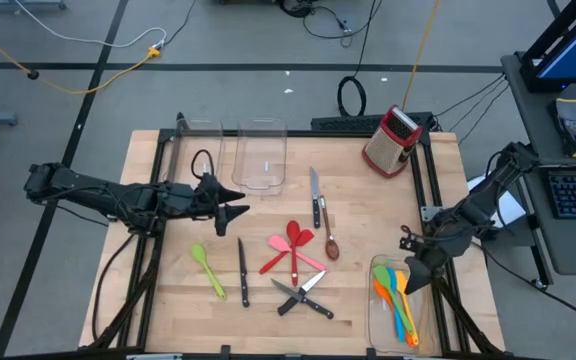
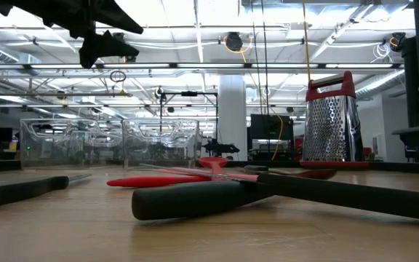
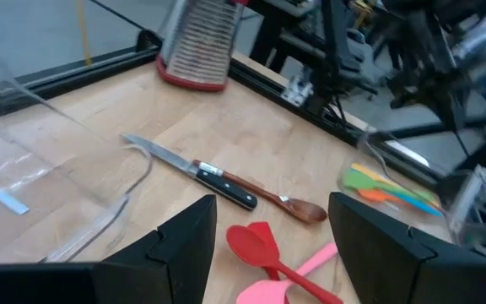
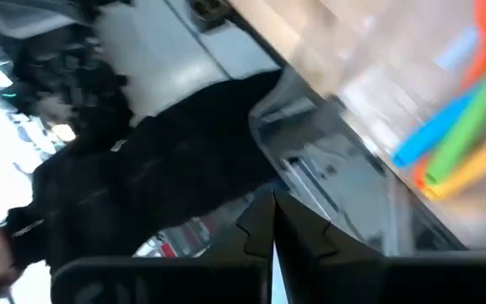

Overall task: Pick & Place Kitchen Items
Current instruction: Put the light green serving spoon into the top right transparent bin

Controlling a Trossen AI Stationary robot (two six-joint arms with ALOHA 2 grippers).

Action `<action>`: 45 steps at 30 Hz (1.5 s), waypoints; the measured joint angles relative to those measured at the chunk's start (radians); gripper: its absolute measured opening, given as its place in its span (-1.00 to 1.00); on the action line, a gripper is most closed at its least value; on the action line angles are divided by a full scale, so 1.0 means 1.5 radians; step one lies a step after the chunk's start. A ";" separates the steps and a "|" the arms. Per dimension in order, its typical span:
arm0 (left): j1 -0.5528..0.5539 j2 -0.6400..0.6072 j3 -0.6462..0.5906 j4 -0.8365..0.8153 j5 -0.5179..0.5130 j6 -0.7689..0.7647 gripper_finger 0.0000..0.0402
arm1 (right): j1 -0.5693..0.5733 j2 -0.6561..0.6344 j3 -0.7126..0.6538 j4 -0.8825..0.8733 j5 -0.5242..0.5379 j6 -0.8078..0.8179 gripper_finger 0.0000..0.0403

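Kitchen items lie on the wooden table: a green spoon (image 1: 208,270), a black-handled knife (image 1: 243,272), red and pink spatulas (image 1: 292,249), a brown spoon (image 1: 330,241), a knife (image 1: 316,198) and two crossed knives (image 1: 303,296). Orange, blue, green and yellow utensils (image 1: 396,300) lie in a clear bin (image 1: 374,318) at the near right. My left gripper (image 1: 236,210) hovers open above the table's left middle, pointing at the spatulas (image 3: 264,253). My right gripper (image 1: 415,272) is shut and empty (image 4: 273,228), raised over the bin's far edge.
Two clear bins (image 1: 261,156) stand at the table's far side, left of centre. A red box grater (image 1: 392,140) stands at the far right. Black frame rails run along the table's left and right edges.
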 joint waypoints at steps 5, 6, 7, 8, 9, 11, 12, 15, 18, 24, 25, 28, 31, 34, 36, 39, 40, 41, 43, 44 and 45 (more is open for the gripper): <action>0.000 0.000 0.000 -0.002 0.036 0.022 0.17 | 0.000 -0.023 0.000 0.065 0.137 -0.103 -1.00; 0.000 0.000 0.000 -0.002 0.040 0.026 0.17 | 0.000 -0.026 0.001 0.079 0.173 -0.136 -1.00; 0.000 0.000 0.000 -0.004 0.045 0.030 0.17 | 0.000 -0.029 0.001 0.091 0.208 -0.171 -1.00; 0.000 0.000 0.000 -0.006 0.050 0.033 0.17 | 0.000 -0.031 0.001 0.101 0.238 -0.205 -1.00; 0.000 0.000 0.000 -0.009 0.052 0.032 0.17 | 0.000 -0.034 0.001 0.109 0.265 -0.241 -1.00; 0.000 0.000 0.000 -0.020 0.053 0.007 0.17 | 0.000 -0.037 0.001 0.126 0.307 -0.311 -1.00; 0.000 0.000 0.000 -0.027 0.054 -0.015 0.17 | 0.000 -0.039 0.001 0.131 0.323 -0.342 -1.00; -0.010 0.000 0.000 -0.049 0.068 -0.082 0.17 | 0.000 -0.043 0.001 0.131 0.358 -0.416 -1.00; -0.034 0.000 0.000 -0.070 0.076 -0.135 0.17 | 0.000 -0.052 0.001 0.131 0.367 -0.490 -1.00; -0.083 0.014 0.007 -0.088 0.039 -0.274 0.17 | 0.000 -0.079 0.001 0.130 0.377 -0.649 -1.00; -0.089 0.021 0.012 -0.098 0.030 -0.297 0.17 | 0.000 -0.084 0.001 0.130 0.382 -0.676 -1.00; -0.100 0.058 0.040 -0.120 0.013 -0.367 0.17 | 0.000 -0.100 0.001 0.130 0.382 -0.770 -1.00; -0.104 0.108 0.077 -0.150 0.016 -0.428 0.17 | 0.000 -0.121 0.001 0.130 0.382 -0.854 -1.00; -0.104 0.160 0.123 -0.206 0.020 -0.486 0.17 | 0.000 -0.142 0.001 0.131 0.381 -0.923 -1.00; -0.104 0.196 0.157 -0.250 0.037 -0.532 0.17 | -0.001 -0.156 0.001 0.131 0.380 -0.968 -1.00; -0.104 0.241 0.204 -0.314 0.059 -0.606 0.17 | -0.001 -0.181 0.001 0.124 0.361 -1.030 -0.99; -0.104 0.254 0.217 -0.329 0.068 -0.625 0.17 | 0.000 -0.190 0.001 0.120 0.346 -1.047 -0.99; -0.104 0.265 0.229 -0.347 0.078 -0.645 0.17 | -0.001 -0.197 0.001 0.115 0.332 -1.058 -0.99; -0.104 0.285 0.248 -0.369 0.093 -0.688 0.17 | 0.000 -0.213 0.001 0.091 0.313 -1.066 -1.00; -0.104 0.293 0.254 -0.370 0.101 -0.712 0.17 | 0.000 -0.221 0.001 0.077 0.309 -1.064 -1.00; -0.104 0.297 0.256 -0.369 0.108 -0.735 0.17 | 0.000 -0.229 0.001 0.058 0.310 -1.056 -1.00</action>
